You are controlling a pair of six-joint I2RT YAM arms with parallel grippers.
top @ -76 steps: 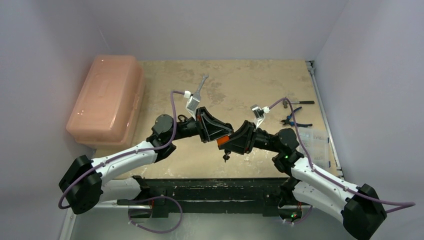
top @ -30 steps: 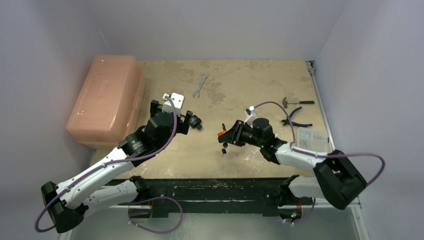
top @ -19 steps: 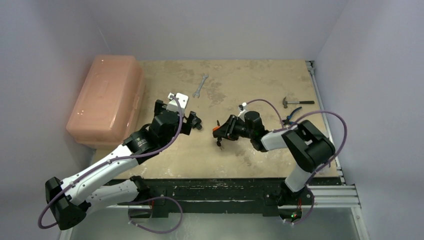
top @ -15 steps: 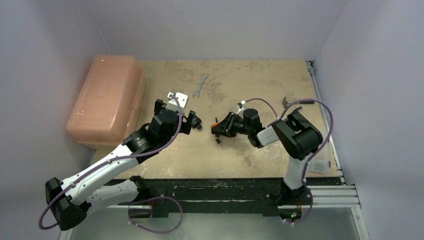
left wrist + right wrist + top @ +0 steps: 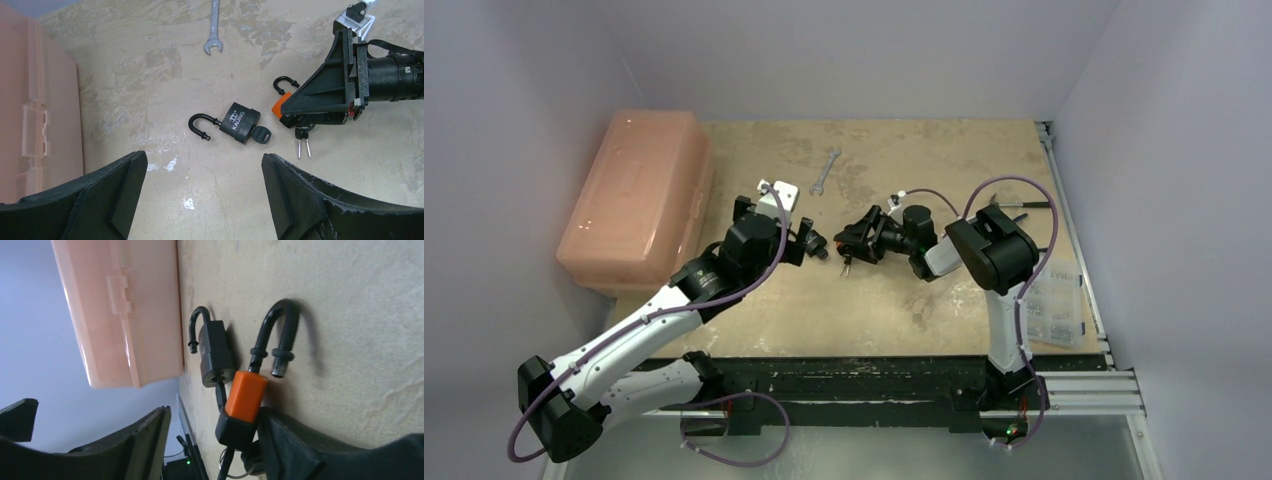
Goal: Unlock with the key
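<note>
Right gripper (image 5: 856, 240) swung in beside black padlock (image 5: 240, 122); jaws just widened, releasing orange padlock (image 5: 245, 395). It lies just beside black one, shackle sprung. Left gripper (image 5: 202, 160) wide, empty. Unlocking looks done.

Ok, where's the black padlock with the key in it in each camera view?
Top external: black padlock, small dark shape just left of centre.
Left wrist: mid-frame, lying flat, shackle open.
Right wrist: near centre, left of the orange padlock.
Shared landmark: the pink box, left of the padlock in every view.
</note>
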